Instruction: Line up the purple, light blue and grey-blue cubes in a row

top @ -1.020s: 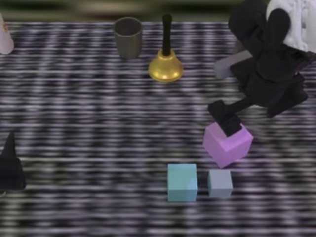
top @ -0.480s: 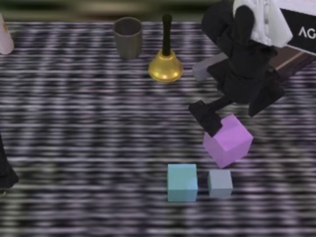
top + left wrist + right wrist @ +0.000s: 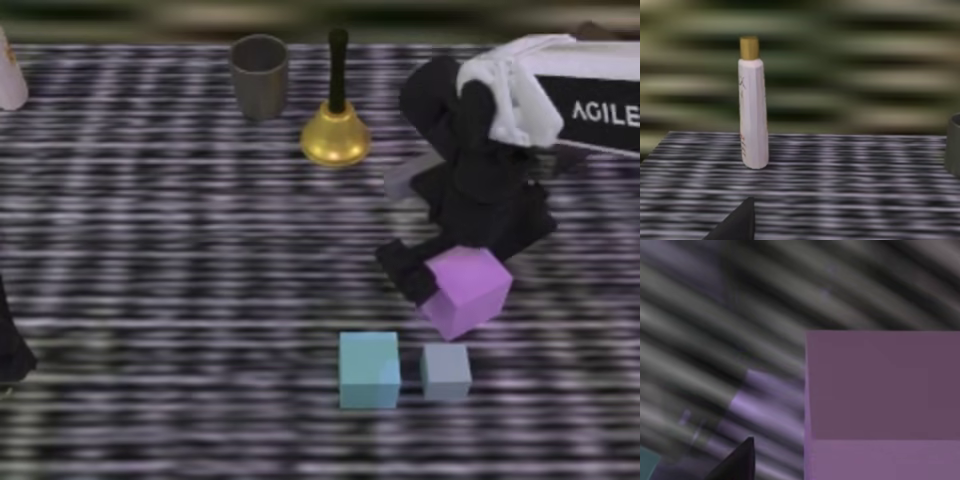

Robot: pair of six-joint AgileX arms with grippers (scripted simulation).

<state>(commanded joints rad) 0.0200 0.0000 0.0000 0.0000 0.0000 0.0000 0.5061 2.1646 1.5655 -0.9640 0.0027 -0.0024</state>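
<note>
The striped table (image 3: 150, 220) carries everything, and the purple cube (image 3: 465, 290) serves as the landmark. The right arm (image 3: 560, 95) reaches in from the table's right edge, and its gripper (image 3: 440, 265) sits low against the purple cube's far-left side, one dark finger (image 3: 405, 265) showing just left of the cube; the other finger is hidden, so how far the fingers are spread, or whether they hold the cube, cannot be told. In the right wrist view the purple cube (image 3: 882, 405) fills much of the picture, close to the camera. The cube is turned at an angle to the other two cubes.

The gold bell (image 3: 336, 135) with its black handle stands well beyond and left of the purple cube; the grey cup (image 3: 259, 75) is farther left still. The light blue cube (image 3: 369, 369) lies nearer than and left of the purple cube. The grey-blue cube (image 3: 445, 371) sits just beside the light blue one, directly in front of the purple cube.

The left gripper (image 3: 12, 345) is parked at the table's left edge, its fingers' spread hidden. A white bottle (image 3: 753, 107) stands upright in the left wrist view.
</note>
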